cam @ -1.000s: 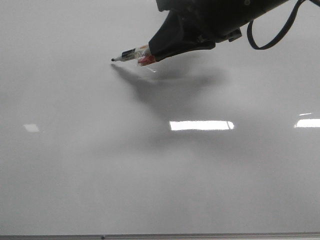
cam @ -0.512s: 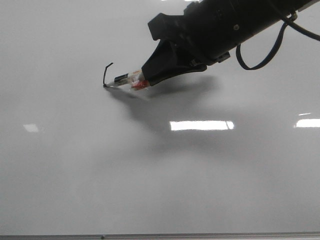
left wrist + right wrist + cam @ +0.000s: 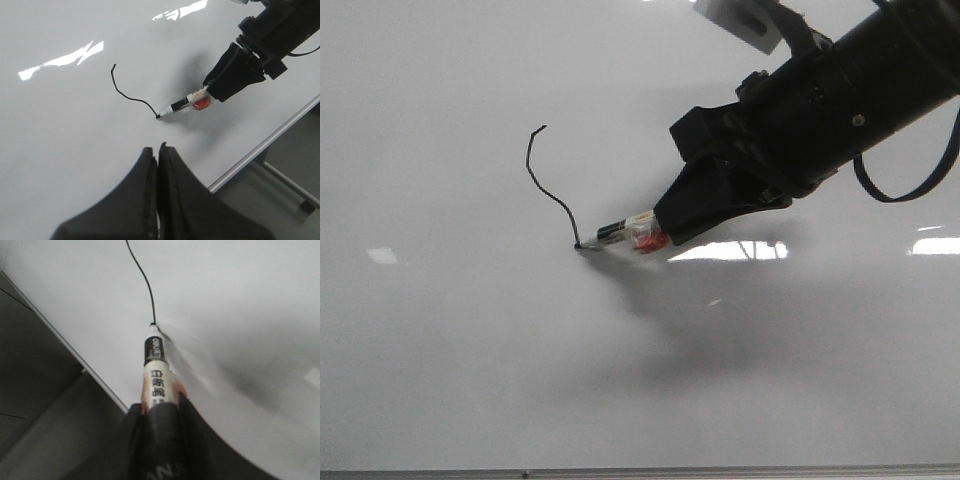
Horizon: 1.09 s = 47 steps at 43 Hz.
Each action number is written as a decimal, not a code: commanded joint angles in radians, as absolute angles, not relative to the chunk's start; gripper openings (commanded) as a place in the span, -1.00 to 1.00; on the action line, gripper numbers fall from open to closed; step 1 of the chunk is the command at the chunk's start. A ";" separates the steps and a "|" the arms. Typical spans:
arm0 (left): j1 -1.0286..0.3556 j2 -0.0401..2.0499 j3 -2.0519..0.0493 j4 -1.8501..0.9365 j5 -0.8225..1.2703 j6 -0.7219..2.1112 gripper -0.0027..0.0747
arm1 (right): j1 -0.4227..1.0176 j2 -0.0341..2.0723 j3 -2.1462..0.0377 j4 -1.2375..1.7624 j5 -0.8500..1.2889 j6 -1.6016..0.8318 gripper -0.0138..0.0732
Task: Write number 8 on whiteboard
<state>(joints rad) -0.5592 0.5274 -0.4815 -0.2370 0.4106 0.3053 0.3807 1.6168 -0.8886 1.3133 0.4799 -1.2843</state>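
Black marker (image 3: 620, 231), clamped in the right gripper (image 3: 665, 225), projects ahead of the fingers with its tip touching the whiteboard (image 3: 440, 330) at the unfinished number 8 (image 3: 548, 185); left gripper (image 3: 157, 160) pressed closed, idle.

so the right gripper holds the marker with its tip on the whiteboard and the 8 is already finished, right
Not finished. The front view shows only a single curved stroke, no closed loops yet. The rest holds: the right gripper holds the marker with its tip on the whiteboard.
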 commanded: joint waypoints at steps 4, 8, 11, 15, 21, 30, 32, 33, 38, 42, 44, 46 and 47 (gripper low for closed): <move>-0.558 0.528 -0.508 -0.255 0.331 0.298 -0.98 | 0.424 1.624 -0.934 1.358 0.442 -1.290 -0.83; -0.558 0.528 -0.508 -0.255 0.331 0.298 -0.98 | 0.460 1.653 -0.966 1.373 0.442 -1.290 -0.83; -0.558 0.528 -0.508 -0.255 0.334 0.298 -0.98 | 0.483 1.660 -0.993 1.382 0.437 -1.290 -0.83; -0.558 0.528 -0.508 -0.255 0.339 0.298 -0.98 | 0.495 1.660 -1.023 1.392 0.435 -1.290 -0.83; -0.558 0.528 -0.508 -0.255 0.344 0.298 -0.99 | 0.492 1.651 -1.029 1.397 0.424 -1.289 -0.83; -0.558 0.528 -0.508 -0.255 0.344 0.298 -0.98 | 0.465 1.622 -1.027 1.396 0.422 -1.288 -0.83; -0.558 0.528 -0.508 -0.255 0.344 0.298 -0.98 | 0.449 1.614 -1.027 1.396 0.427 -1.288 -0.83; -0.558 0.528 -0.508 -0.255 0.344 0.298 -0.98 | 0.441 1.610 -1.027 1.396 0.429 -1.287 -0.83; -0.558 0.528 -0.508 -0.255 0.344 0.298 -0.99 | 0.400 1.591 -1.027 1.385 0.440 -1.287 -0.83; -0.558 0.528 -0.508 -0.255 0.344 0.298 -0.98 | 0.373 1.573 -1.027 1.363 0.441 -1.274 -0.83; -0.558 0.528 -0.508 -0.255 0.344 0.298 -0.99 | 0.363 1.566 -1.027 1.363 0.441 -1.272 -0.83; -0.558 0.528 -0.508 -0.255 0.344 0.298 -0.98 | 0.357 1.558 -1.027 1.364 0.435 -1.272 -0.83; -0.558 0.528 -0.508 -0.255 0.344 0.298 -0.98 | 0.355 1.554 -1.028 1.364 0.433 -1.272 -0.83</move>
